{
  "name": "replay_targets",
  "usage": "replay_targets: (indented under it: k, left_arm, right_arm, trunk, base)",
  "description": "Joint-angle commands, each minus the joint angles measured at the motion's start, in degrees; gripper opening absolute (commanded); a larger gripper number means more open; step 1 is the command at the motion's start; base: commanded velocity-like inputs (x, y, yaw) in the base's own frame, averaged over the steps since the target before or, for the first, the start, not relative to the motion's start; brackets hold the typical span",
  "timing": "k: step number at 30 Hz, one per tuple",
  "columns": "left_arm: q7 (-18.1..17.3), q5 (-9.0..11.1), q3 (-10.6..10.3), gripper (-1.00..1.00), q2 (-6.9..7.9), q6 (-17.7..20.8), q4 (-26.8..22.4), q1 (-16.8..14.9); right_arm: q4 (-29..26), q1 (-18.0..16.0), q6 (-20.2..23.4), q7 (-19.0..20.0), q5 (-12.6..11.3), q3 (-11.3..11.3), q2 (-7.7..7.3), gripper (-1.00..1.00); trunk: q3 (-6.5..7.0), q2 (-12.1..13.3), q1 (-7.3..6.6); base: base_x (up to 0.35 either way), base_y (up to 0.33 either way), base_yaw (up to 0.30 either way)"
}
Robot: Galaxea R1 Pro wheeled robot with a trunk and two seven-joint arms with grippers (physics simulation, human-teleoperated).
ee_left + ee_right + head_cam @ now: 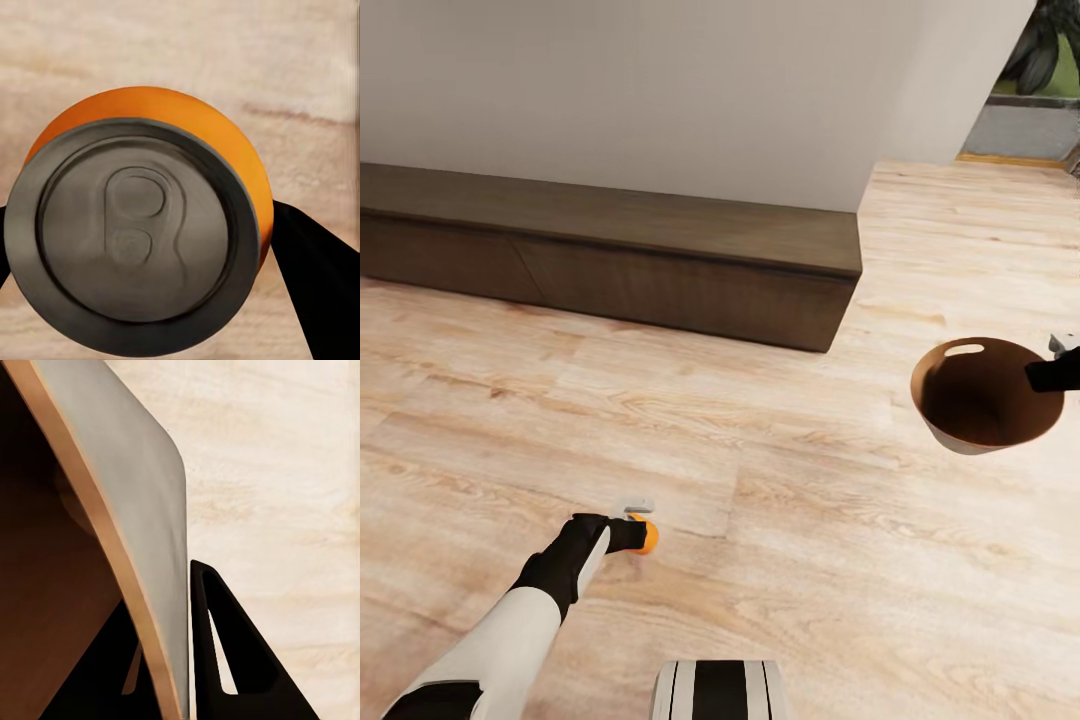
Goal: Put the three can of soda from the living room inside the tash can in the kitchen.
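Orange can point(648, 538): lower centre-left of the head view, at the tip of the left arm, over the wooden floor point(760, 480). In the left wrist view the can point(142, 232) shows its grey top and pull tab, orange side beyond.
Left gripper point(640, 528): closed around the orange can; black fingers point(315, 285) press its sides at the frame's lower edges.
Bin point(985, 395): right of the head view, brown inside, pale grey outside, oval handle slot at its upper left rim; mouth tilted toward the camera, held above the floor.
Right gripper point(1050, 372): at the bin's right rim, pinching the wall. In the right wrist view one finger point(232, 652) lies outside the grey wall point(142, 510), the other inside against the brown.
Can to bin: well apart.
Cabinet point(610, 250): low, dark wood, along the white wall point(660, 90) in the upper half.
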Motion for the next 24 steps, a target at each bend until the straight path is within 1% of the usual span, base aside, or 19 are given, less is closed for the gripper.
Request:
replay_targets:
  k: [1,4,20,24]
  left_arm:
    - [0.0,-0.1,0.0,-1.0,0.0,0.0,0.0,0.0]
    - [0.0,-0.1,0.0,-1.0,0.0,0.1,0.1,0.0]
    - [-0.8,0.0,0.0,-1.0,0.09,2.2,0.0,0.0]
    - [-0.6,-0.2,0.0,-1.0,0.12,2.3,0.1,-0.1]
  right_arm:
    - [0.0,0.0,0.0,0.1,0.1,0.0,0.01,-1.0]
    - [0.0,0.1,0.0,0.1,0.1,0.0,0.02,-1.0]
    - [0.2,0.3,0.0,0.4,0.0,-0.1,0.43,-1.0]
    - [0.2,0.7,0.0,2.4,-0.1,-0.1,0.73,-1.0]
  trunk:
    - [0.23,0.0,-0.02]
    - [0.9,0.1,-0.1]
    - [3.77,6.5,-3.62]
    - [4.49,8.1,-4.49]
  base:
    - [0.0,0.0,0.0]
    - [0.0,0.0,0.0]
    - [0.0,0.0,0.0]
    - [0.0,0.0,0.0]
